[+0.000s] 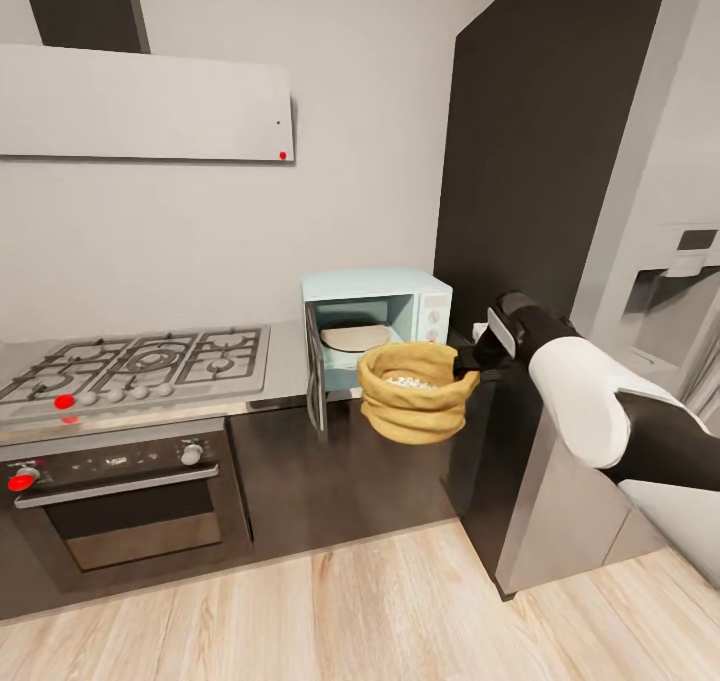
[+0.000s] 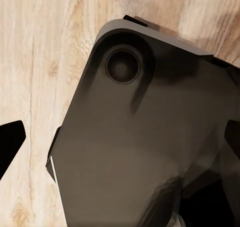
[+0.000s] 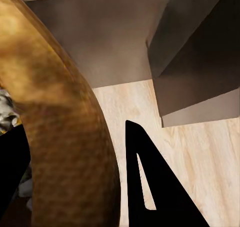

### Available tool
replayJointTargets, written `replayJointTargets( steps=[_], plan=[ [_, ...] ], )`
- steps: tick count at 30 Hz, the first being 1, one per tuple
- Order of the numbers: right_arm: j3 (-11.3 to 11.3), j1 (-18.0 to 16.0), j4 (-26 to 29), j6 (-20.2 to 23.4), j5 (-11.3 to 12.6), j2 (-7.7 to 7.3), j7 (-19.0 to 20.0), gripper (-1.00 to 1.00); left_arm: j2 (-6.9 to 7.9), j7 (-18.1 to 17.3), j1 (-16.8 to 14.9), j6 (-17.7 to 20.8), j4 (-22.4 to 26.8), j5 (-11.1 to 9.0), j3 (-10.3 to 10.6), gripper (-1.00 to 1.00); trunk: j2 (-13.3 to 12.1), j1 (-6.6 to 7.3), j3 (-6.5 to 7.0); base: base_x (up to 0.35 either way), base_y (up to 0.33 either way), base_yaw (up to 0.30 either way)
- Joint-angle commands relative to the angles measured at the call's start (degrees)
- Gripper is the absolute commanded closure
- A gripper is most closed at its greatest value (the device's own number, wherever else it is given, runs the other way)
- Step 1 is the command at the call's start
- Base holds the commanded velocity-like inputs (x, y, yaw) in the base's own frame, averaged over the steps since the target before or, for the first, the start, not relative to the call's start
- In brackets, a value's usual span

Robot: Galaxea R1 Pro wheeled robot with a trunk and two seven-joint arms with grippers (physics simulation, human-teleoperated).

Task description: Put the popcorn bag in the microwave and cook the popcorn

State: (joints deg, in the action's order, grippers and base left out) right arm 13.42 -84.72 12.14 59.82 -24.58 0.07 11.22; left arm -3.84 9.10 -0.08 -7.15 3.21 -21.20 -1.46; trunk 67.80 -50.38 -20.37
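The tan-orange popcorn bag hangs in the air just in front of the pale blue microwave, off the countertop. White popcorn shows in the bag's mouth. My right gripper is shut on the bag's rolled rim at its right side. In the right wrist view the rim passes between the gripper fingers, with white grains beside it. The microwave door stands swung open to the left, and a round plate lies inside. My left gripper is open over the robot's base.
A gas hob sits left of the microwave above a dark built-in oven. A tall dark cabinet and a grey fridge stand at the right. Light wood floor lies in front of the cabinets.
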Motion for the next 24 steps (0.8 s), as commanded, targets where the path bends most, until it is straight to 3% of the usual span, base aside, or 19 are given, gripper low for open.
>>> replayJointTargets(
  steps=[1,9,14,18,24],
  plan=[
    [0.2,-0.8,-0.5,0.2,-0.7,0.01,0.5,1.0,-0.02,0.1,0.0,-0.1,0.0,-0.2,-0.1,-1.0,0.0,0.0,-0.07,0.0,0.0,0.0],
    [0.5,-2.2,-1.5,0.2,-0.3,0.76,1.2,1.0,-0.04,0.2,0.0,-0.2,0.1,-0.2,-0.2,-1.0,0.0,0.0,-0.07,0.0,0.0,0.0],
    [2.3,-2.2,-1.1,0.2,-0.5,0.81,1.3,1.0,-0.02,0.2,0.0,-0.2,0.1,-0.4,-0.2,-1.0,0.0,0.0,-0.07,0.0,0.0,0.0],
    [2.5,-2.2,-1.0,0.2,-0.5,0.81,1.3,1.0,0.05,0.2,0.0,-0.2,0.0,-1.8,-0.2,-1.0,0.0,0.0,-0.07,0.0,0.0,0.0],
    [2.5,-2.2,-0.8,0.2,-0.6,0.85,1.3,1.0,0.06,0.1,0.0,-0.1,0.0,-2.8,-0.1,-1.0,-2.4,1.31,1.01,0.0,0.0,0.0]
  ],
)
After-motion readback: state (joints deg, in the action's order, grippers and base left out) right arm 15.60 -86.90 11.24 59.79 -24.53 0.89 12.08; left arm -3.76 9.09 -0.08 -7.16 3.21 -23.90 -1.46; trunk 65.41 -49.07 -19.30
